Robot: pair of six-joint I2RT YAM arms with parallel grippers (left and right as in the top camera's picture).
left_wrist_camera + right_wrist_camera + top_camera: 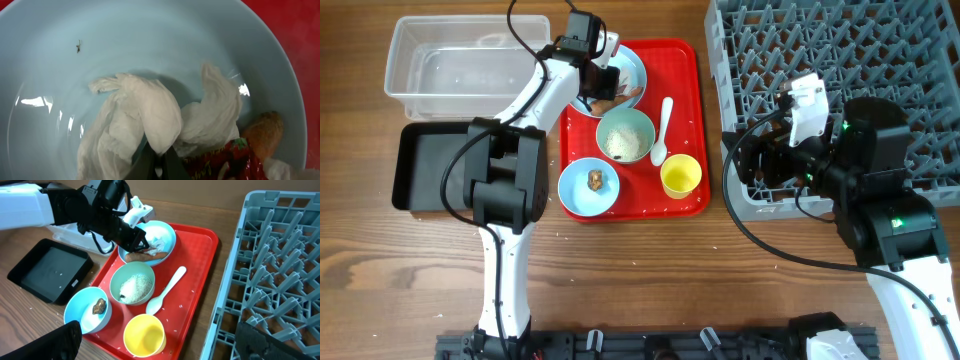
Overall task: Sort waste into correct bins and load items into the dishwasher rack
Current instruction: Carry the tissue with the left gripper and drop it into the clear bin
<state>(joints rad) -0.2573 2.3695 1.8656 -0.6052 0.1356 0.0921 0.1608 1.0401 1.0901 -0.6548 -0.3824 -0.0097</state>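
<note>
One tissue (pixel 150 115) against wrapper (pixel 222 161), carrot stick (pixel 263 131) beside

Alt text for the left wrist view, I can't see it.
Close-up of a crumpled white tissue lying in a pale blue round plate, the dark left pincer at its lower edge. A red wrapper and an orange-brown carrot-like stick lie at lower right; a flat red tray shows beyond the rim.

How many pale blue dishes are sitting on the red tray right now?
2. The plate at the red tray's far end, holding tissue and wrapper; the bowl with a brown lump at the near left corner. None seems hidden.
</note>
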